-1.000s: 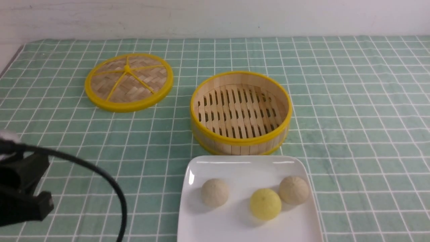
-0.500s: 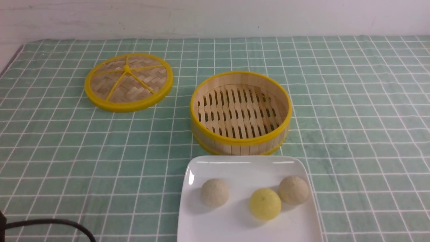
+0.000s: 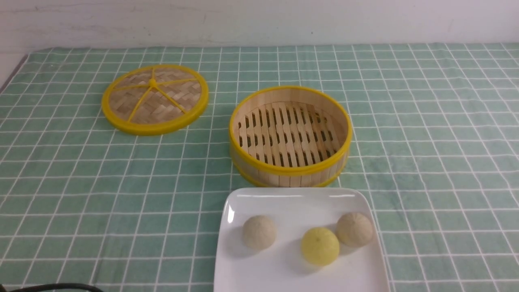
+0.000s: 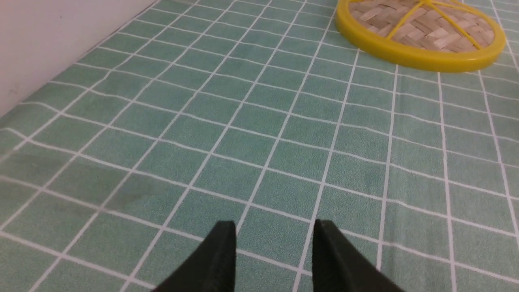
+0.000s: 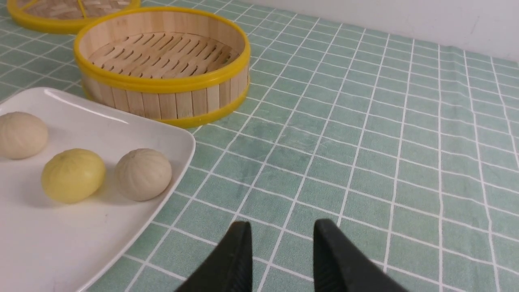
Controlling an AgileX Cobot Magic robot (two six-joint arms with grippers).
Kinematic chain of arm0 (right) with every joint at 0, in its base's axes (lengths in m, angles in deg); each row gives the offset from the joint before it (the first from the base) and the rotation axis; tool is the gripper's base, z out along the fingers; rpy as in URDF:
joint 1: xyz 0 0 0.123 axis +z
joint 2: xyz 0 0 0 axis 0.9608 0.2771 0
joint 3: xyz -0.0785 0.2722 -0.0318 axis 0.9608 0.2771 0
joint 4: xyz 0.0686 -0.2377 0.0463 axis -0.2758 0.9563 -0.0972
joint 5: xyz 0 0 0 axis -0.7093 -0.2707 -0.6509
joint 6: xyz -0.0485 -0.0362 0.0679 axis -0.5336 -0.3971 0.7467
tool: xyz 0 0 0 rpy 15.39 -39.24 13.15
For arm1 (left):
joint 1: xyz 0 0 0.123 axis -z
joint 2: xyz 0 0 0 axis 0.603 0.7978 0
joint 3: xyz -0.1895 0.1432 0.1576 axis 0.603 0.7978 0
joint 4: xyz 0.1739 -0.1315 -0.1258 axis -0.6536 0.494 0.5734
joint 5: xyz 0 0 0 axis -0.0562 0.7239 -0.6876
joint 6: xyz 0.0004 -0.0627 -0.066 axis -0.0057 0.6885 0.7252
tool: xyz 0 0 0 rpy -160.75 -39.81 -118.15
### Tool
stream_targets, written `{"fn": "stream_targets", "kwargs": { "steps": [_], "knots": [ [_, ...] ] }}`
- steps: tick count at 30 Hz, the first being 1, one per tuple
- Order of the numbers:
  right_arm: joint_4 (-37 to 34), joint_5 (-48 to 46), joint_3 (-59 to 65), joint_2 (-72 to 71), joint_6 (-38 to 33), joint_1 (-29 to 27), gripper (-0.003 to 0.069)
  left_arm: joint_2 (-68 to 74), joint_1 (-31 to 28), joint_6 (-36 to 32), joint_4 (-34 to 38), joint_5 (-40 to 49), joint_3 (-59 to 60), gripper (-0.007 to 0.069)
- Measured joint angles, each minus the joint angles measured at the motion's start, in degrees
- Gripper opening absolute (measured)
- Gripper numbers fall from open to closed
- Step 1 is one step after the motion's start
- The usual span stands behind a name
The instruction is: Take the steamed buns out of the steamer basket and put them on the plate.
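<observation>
All three steamed buns (image 3: 320, 245) sit on the plate (image 3: 243, 267), apart from one another, while the steamer basket (image 3: 290, 170) just behind it stands empty and its lid (image 3: 155, 99) lies well off on the green checked tabletop (image 3: 425, 162). Our left gripper (image 4: 273, 253) and right gripper (image 5: 282, 251) hang over bare cloth, fingers parted and holding nothing. We judge the buns light, soft and easily dented, best pinched gently across their round sides.

Open cloth (image 3: 425, 162) right of steamer basket (image 3: 290, 170) and plate (image 3: 292, 202); lid (image 3: 155, 99) far left.
</observation>
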Motion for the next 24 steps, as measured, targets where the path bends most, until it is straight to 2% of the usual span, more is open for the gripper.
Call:
{"fn": "stream_targets", "kwargs": {
  "steps": [24],
  "knots": [
    [0.06,0.02,0.00,0.00,0.00,0.00,0.0241,0.00,0.64,0.04,0.06,0.30,-0.06,0.0294]
  ]
}}
